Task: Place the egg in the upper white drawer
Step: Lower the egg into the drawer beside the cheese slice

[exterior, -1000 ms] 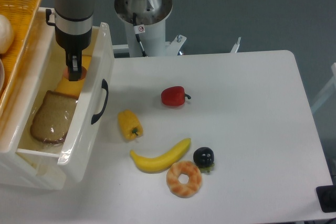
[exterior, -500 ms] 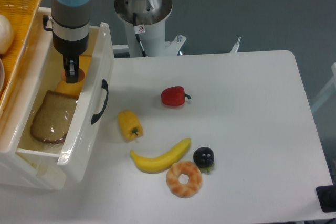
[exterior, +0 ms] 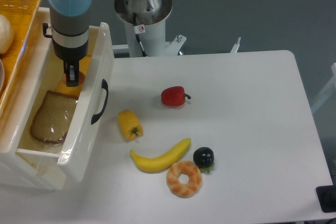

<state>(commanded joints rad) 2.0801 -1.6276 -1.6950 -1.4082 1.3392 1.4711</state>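
Item: claw (exterior: 72, 78), fingers down inside the upper white drawer (exterior: 103, 56), apparently clamped on the egg (exterior: 74, 78), which shows only as a pinkish sliver above a yellow item beside the bread slice (exterior: 50, 117). Handling note: lower close to the drawer floor before opening, clear of the front wall. Markings: small red-and-white sticker on the robot base (exterior: 140, 29), unreadable.

Bright, even overhead light; soft shadows, slight glare, mildly soft focus.

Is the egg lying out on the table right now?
No, the egg sits at the gripper tips inside the upper white drawer.
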